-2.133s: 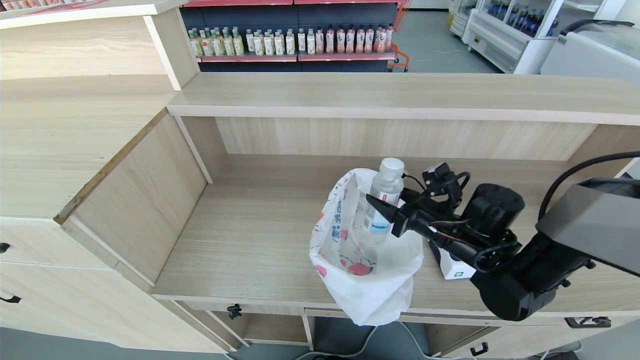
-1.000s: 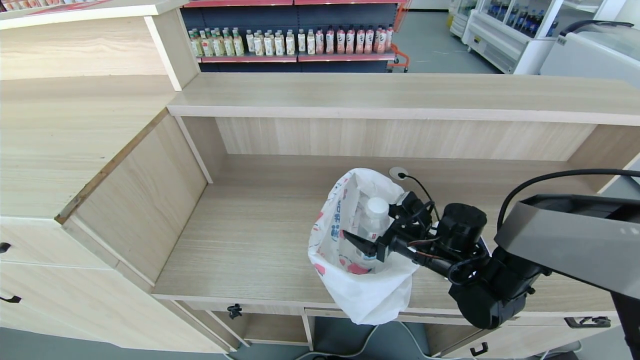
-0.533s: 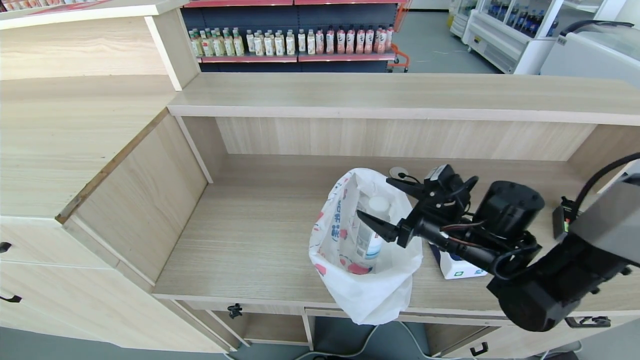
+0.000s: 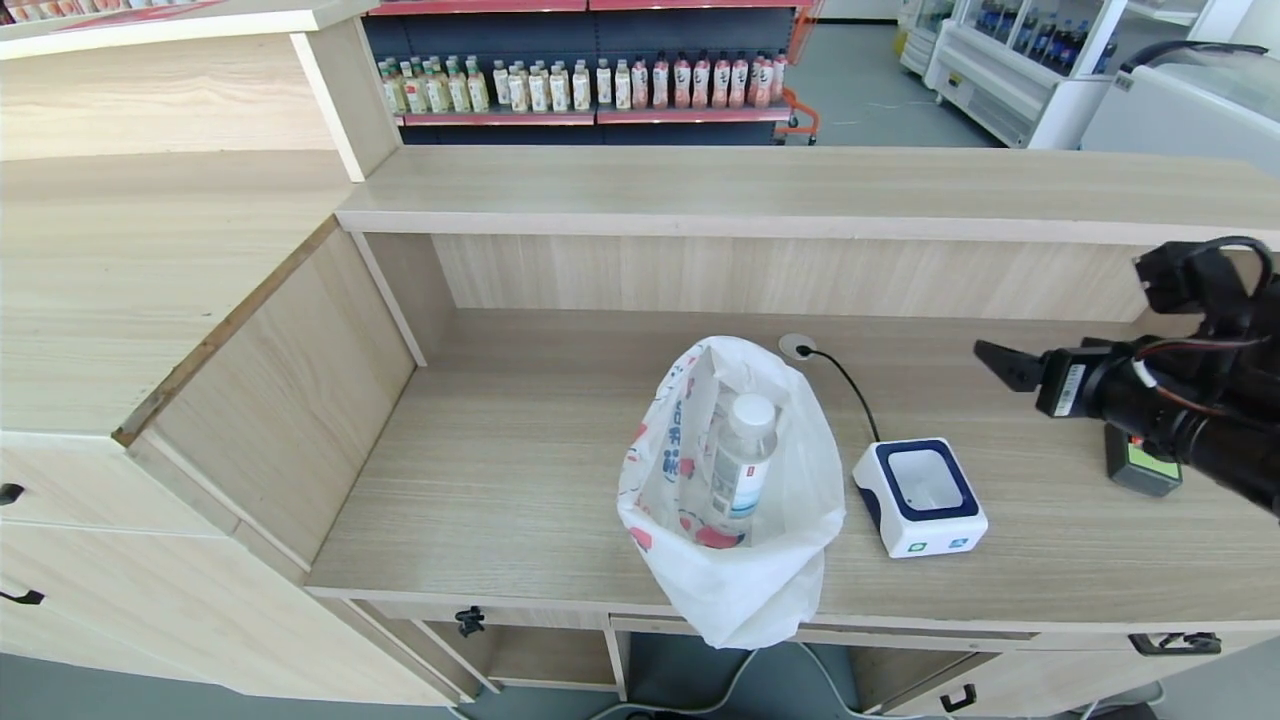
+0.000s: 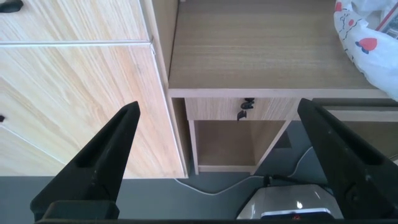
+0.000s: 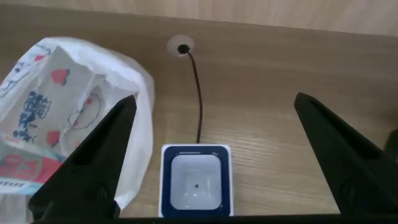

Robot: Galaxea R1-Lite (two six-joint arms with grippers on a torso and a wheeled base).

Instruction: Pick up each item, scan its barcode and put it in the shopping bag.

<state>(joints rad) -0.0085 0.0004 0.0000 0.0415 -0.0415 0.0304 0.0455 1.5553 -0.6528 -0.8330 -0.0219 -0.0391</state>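
Note:
A clear water bottle (image 4: 742, 458) with a white cap stands leaning inside the white printed shopping bag (image 4: 733, 580) at the counter's front middle. The bag (image 6: 74, 106) is open at the top, and its edge (image 5: 367, 37) shows in the left wrist view. To the bag's right sits the white and blue barcode scanner (image 4: 921, 497) (image 6: 196, 177), its cable running to a hole in the counter. My right gripper (image 4: 1008, 366) (image 6: 214, 102) hangs open and empty above the counter, right of the scanner. My left gripper (image 5: 217, 107) is open and empty, held up in front of the counter's front edge.
A small dark box with a green label (image 4: 1140, 466) lies on the counter (image 4: 500, 480) at the far right, partly behind my right arm. A raised ledge (image 4: 800, 190) runs along the back and a side wall (image 4: 290, 400) closes the left. A drawer with a dark handle (image 5: 244, 109) sits below.
My right gripper lowered the bottle into the bag, opened and let it go, then pulled back up and to the right. The scanner is now uncovered.

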